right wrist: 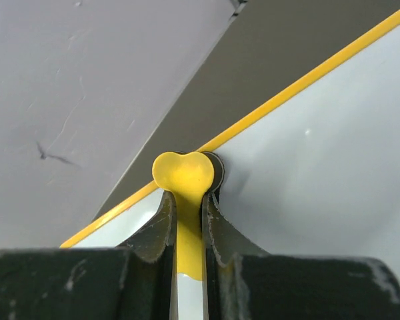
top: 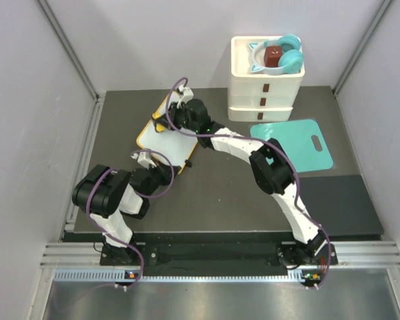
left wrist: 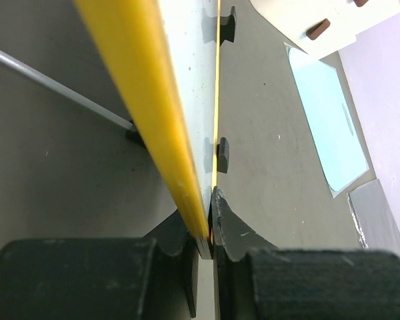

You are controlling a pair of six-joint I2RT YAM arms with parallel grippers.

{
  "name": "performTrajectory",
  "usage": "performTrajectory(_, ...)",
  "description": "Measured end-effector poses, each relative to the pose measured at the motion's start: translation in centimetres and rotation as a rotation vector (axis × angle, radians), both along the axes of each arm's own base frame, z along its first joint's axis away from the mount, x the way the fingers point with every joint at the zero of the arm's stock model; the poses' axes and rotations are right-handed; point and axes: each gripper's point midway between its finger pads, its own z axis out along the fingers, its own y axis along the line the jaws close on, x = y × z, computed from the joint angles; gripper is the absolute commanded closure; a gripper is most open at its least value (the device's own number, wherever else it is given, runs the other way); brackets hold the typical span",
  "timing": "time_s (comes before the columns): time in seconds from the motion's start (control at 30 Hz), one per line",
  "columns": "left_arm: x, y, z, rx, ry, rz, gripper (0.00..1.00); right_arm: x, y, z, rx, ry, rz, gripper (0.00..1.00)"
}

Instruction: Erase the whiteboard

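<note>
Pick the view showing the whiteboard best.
Top external: the whiteboard shows most of its outline, partly covered. Left wrist sees only its clamped edge; right wrist, a patch of surface behind the gripped yellow tool.

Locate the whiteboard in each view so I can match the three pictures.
Top external: whiteboard left of centre, partly under the right arm.
Left wrist: whiteboard edge-on, from top centre down to the jaws.
Right wrist: whiteboard face fills the right; jaws pinch a yellow piece.
Shared landmark: its yellow frame.
</note>
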Motion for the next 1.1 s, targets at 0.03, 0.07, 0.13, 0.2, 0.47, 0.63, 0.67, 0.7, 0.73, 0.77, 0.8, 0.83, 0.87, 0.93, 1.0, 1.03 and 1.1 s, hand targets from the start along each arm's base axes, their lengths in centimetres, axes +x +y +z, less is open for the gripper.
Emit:
performTrajectory(0.03, -0.1, 0.0, -0.1, 0.001, 0.002, 0.001, 1.0, -1.0, 0.2, -0.2, -0.008, 0.003, 0.017, 1.0)
performTrajectory(0.07, -0.1, 0.0, -0.1, 0.0, 0.003, 0.002, 1.0, -2.0, 0.3, -0.5, -0.019, 0.011, 0.039, 1.0)
performTrajectory(0.13, -0.1, 0.1, -0.1, -0.003, 0.007, 0.004, 1.0, -3.3, 0.6, -0.9, -0.043, 0.021, 0.072, 1.0)
performTrajectory(0.2, -0.1, 0.1, -0.1, -0.005, 0.009, 0.006, 1.0, -3.8, 0.7, -1.1, -0.056, 0.025, 0.088, 1.0)
performTrajectory(0.47, -0.1, 0.1, -0.2, 0.001, 0.009, 0.004, 1.0, -5.1, -0.9, -2.6, -0.117, 0.062, 0.068, 1.0)
performTrajectory(0.63, -0.1, 0.1, -0.2, 0.001, 0.008, 0.003, 1.0, -4.4, -1.2, -2.3, -0.143, 0.057, 0.035, 1.0)
performTrajectory(0.67, -0.1, 0.1, -0.2, 0.002, 0.007, 0.004, 1.0, -3.9, -1.1, -2.0, -0.146, 0.059, 0.029, 1.0)
performTrajectory(0.7, -0.1, 0.1, -0.2, 0.001, 0.007, 0.003, 1.0, -3.5, -1.2, -1.9, -0.146, 0.059, 0.024, 1.0)
performTrajectory(0.73, -0.1, 0.1, -0.2, 0.002, 0.006, 0.003, 1.0, -2.8, -1.4, -1.7, -0.144, 0.061, 0.019, 1.0)
performTrajectory(0.77, 0.0, 0.1, -0.1, 0.004, 0.004, 0.002, 1.0, -1.8, -1.5, -1.5, -0.137, 0.055, 0.01, 1.0)
performTrajectory(0.8, -0.1, 0.0, -0.1, 0.006, 0.002, 0.001, 1.0, -0.8, -1.7, -1.2, -0.128, 0.047, -0.001, 1.0)
performTrajectory(0.83, 0.0, 0.0, -0.1, 0.006, 0.0, 0.0, 1.0, 0.3, -2.0, -1.0, -0.121, 0.038, -0.014, 1.0)
performTrajectory(0.87, -0.1, 0.0, -0.1, 0.007, -0.002, -0.001, 1.0, 1.5, -2.4, -1.0, -0.116, 0.031, -0.029, 1.0)
performTrajectory(0.93, -0.1, -0.1, 0.0, 0.007, -0.004, -0.003, 1.0, 3.9, -3.3, -0.9, -0.097, 0.025, -0.061, 1.0)
performTrajectory(1.0, -0.1, -0.1, 0.0, 0.009, -0.008, -0.005, 1.0, 6.0, -4.0, -0.9, -0.068, 0.03, -0.088, 1.0)
performTrajectory(1.03, -0.1, -0.1, 0.1, 0.009, -0.01, -0.007, 1.0, 7.2, -4.4, -0.8, -0.05, 0.032, -0.103, 1.0)
performTrajectory(1.1, -0.1, -0.2, 0.2, 0.011, -0.017, -0.011, 1.0, 9.5, -5.5, -1.0, -0.021, 0.037, -0.139, 1.0)
